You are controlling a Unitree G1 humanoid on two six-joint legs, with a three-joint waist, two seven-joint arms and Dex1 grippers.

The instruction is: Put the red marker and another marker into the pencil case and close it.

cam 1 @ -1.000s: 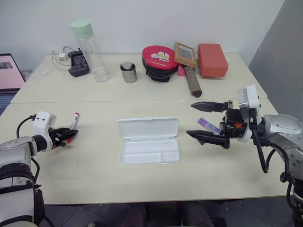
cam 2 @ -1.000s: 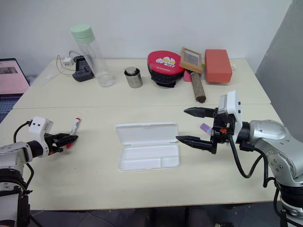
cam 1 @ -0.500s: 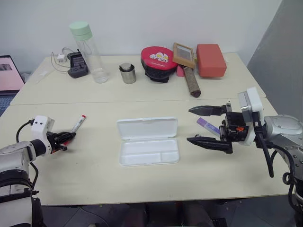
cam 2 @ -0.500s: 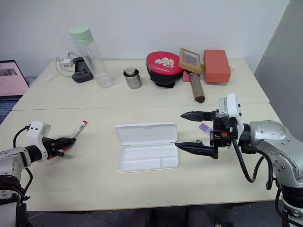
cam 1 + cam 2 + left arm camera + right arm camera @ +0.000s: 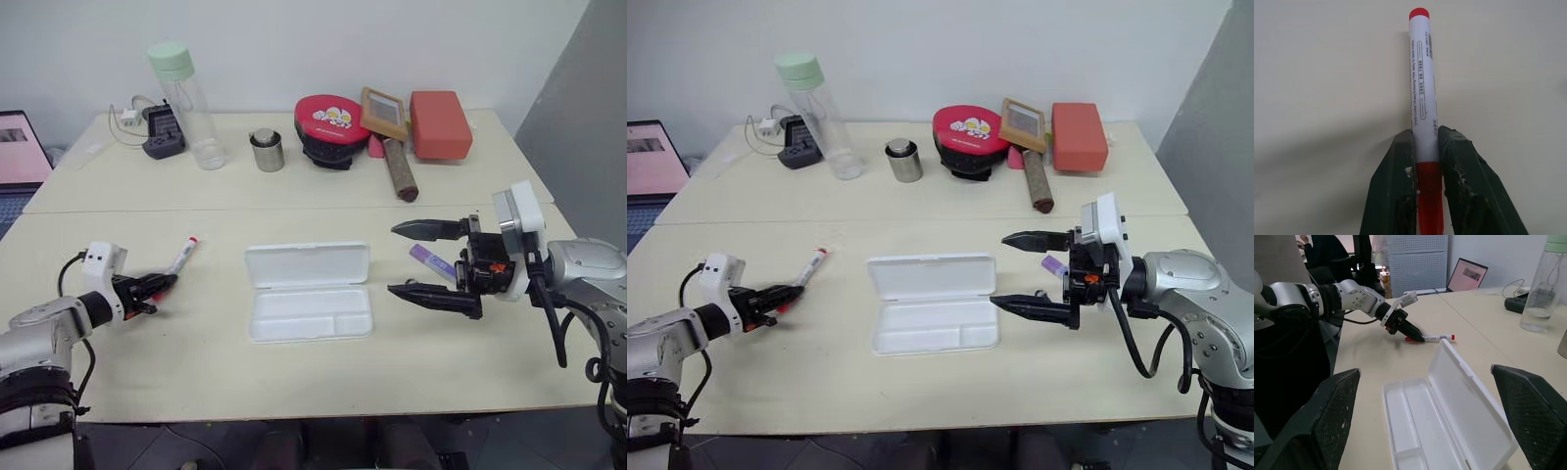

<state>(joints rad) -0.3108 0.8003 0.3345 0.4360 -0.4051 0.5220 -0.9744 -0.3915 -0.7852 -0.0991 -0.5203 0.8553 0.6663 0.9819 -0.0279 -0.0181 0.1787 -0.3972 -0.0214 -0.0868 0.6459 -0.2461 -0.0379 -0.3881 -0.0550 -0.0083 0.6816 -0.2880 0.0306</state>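
Observation:
The red marker (image 5: 1422, 98), white-barrelled with a red end, is clamped near its red cap by my left gripper (image 5: 157, 286), which is shut on it just above the tabletop at the left. The marker's far end points toward the pencil case (image 5: 308, 291). That case lies open in the middle, with its lid raised at a slant behind the moulded tray. A short purple marker (image 5: 431, 260) lies on the table right of the case. My right gripper (image 5: 393, 258) hovers open and level beside it, fingers pointing at the case. The right wrist view shows the case (image 5: 1449, 396) and the left gripper (image 5: 1413, 334).
Along the back table stand a clear bottle with a green cap (image 5: 186, 103), a metal tin (image 5: 266, 150), a red round case (image 5: 330, 125), a framed board (image 5: 383, 113), a red box (image 5: 440, 123) and a power strip (image 5: 162, 137). A laptop (image 5: 20, 147) sits at the far left.
My left gripper, shut on the red marker, has carried it a little to the right toward the case and tilted it flatter. The right gripper has stayed still and open.

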